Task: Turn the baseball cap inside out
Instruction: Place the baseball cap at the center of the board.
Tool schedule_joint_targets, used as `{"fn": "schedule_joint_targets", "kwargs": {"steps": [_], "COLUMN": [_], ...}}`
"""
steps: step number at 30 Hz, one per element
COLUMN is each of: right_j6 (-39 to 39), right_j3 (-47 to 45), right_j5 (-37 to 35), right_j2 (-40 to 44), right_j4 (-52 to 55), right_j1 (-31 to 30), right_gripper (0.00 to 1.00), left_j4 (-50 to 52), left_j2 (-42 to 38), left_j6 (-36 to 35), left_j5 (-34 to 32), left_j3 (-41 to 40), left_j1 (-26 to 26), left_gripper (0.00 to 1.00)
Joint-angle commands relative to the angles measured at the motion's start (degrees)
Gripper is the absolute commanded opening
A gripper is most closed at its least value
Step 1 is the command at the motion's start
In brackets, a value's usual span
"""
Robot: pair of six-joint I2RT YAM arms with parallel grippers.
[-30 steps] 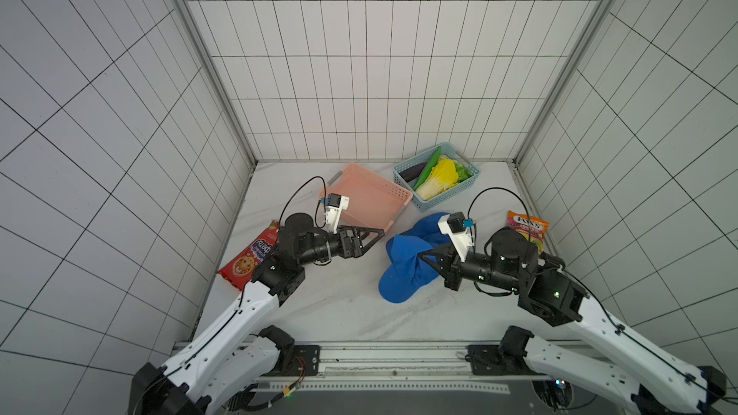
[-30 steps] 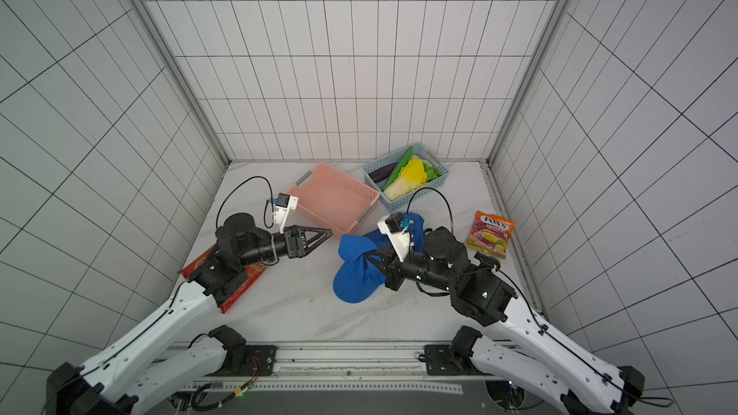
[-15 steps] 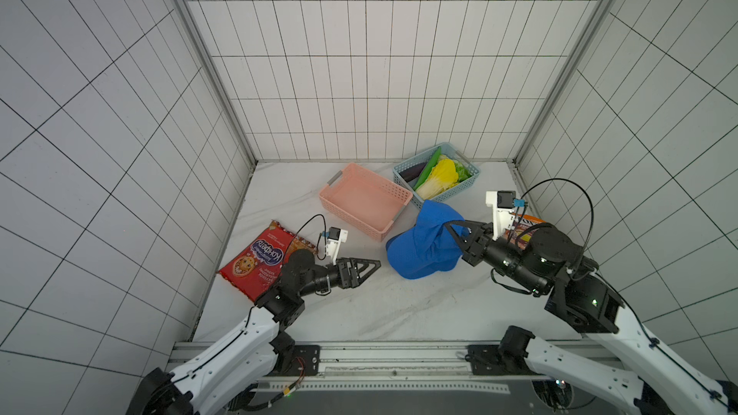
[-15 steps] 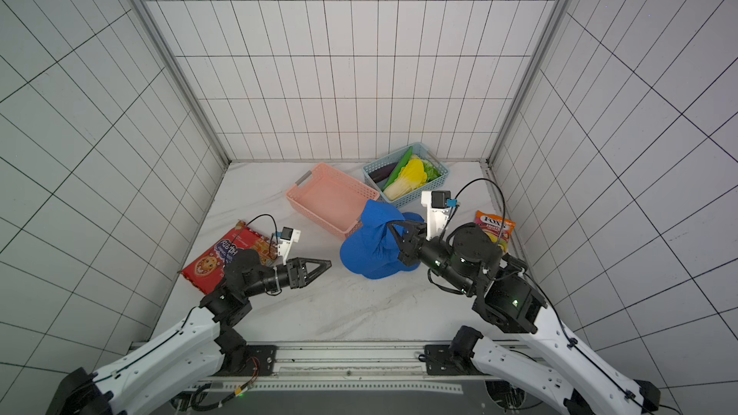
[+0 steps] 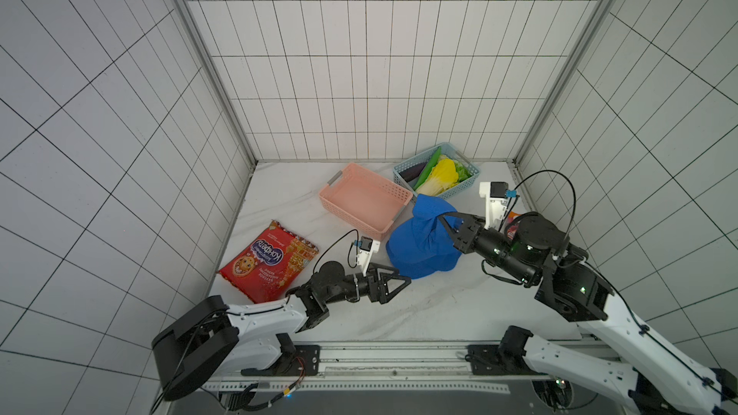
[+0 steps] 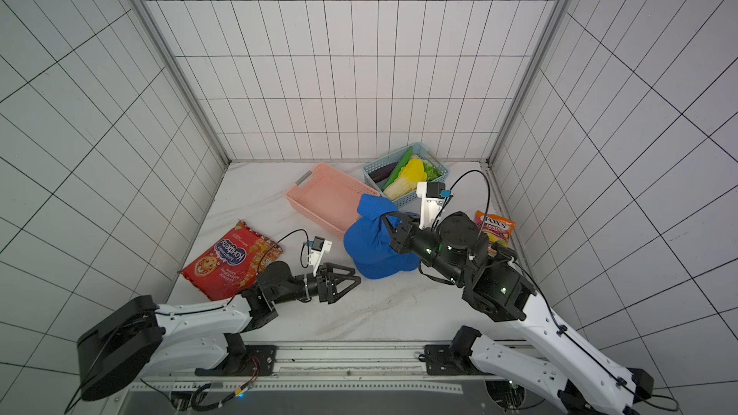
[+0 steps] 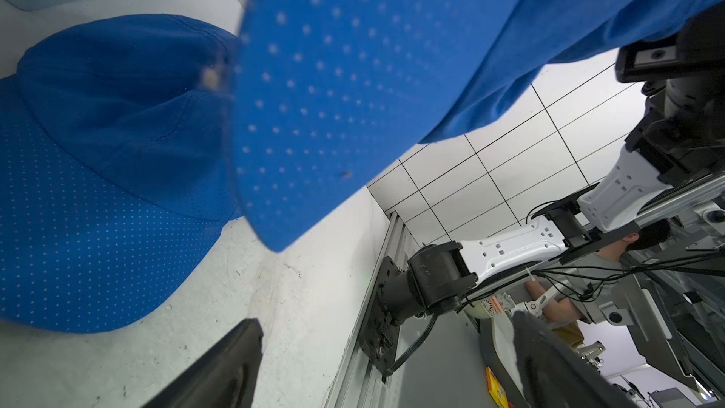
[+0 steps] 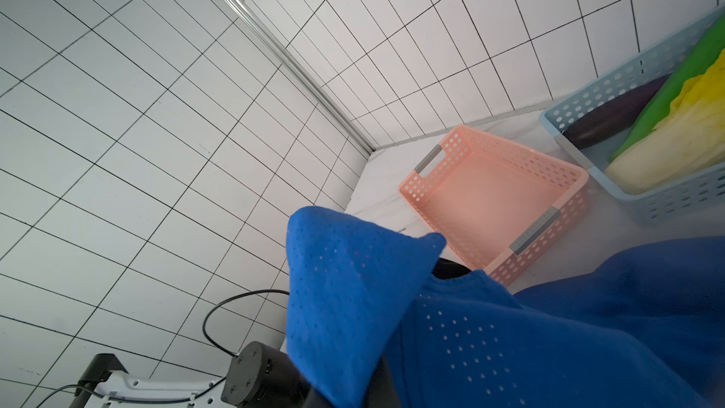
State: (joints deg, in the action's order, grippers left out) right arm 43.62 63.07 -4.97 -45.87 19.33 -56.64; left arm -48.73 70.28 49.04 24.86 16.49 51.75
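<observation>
The blue perforated baseball cap (image 5: pixel 415 245) (image 6: pixel 369 247) is right of centre. It hangs clear of the table, above a second blue cap lying there, while a pinch of crown fabric is pulled up into a peak. My right gripper (image 5: pixel 444 220) (image 6: pixel 386 220) is shut on that pinch. In the right wrist view the cap (image 8: pixel 470 327) covers the jaws. My left gripper (image 5: pixel 401 278) (image 6: pixel 353 279) lies low in front of the cap, open with nothing between its fingers and not touching the cloth. In the left wrist view blue cloth (image 7: pixel 98 158) fills the top and left, not the space between the dark fingers (image 7: pixel 219 366).
A pink basket (image 5: pixel 365 201) (image 8: pixel 490 198) stands just behind the cap. A blue basket (image 5: pixel 463 187) of vegetables is at the back right. The red cookie packet (image 5: pixel 271 261) lies front left, by my left arm. A candy bag (image 6: pixel 495 229) lies by the right wall.
My right gripper has carried the pinched cap back and to the right, raising the fabric into a peak. The left arm has drawn back toward the front and lower, uncovering the cookie packet.
</observation>
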Motion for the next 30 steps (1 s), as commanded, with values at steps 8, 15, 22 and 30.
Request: {"fn": "schedule_joint_targets", "kwargs": {"steps": [8,15,22,30], "right_j6": [4.18,5.25,5.25,-0.39], "right_j3": [0.17,-2.80,-5.34,-7.50], "right_j5": [-1.18,-1.04,7.15,11.50], "right_j2": [3.95,7.99,8.90,5.32], "right_j4": [-2.45,5.00,12.81,26.84], "right_j1": [0.17,6.10,16.34,19.46], "right_gripper": [0.00,0.00,0.00,0.00], "left_j4": [-21.50,-19.09,3.91,45.05], "left_j2": [8.97,2.13,-13.08,-25.00], "left_j6": [1.21,-0.48,-2.05,-1.06], "left_j5": [-4.07,-7.24,-3.82,0.41], "left_j3": [3.89,0.45,0.34,6.99], "left_j1": [0.81,0.81,0.82,0.17], "left_gripper": [0.95,0.38,0.00,0.00]}}
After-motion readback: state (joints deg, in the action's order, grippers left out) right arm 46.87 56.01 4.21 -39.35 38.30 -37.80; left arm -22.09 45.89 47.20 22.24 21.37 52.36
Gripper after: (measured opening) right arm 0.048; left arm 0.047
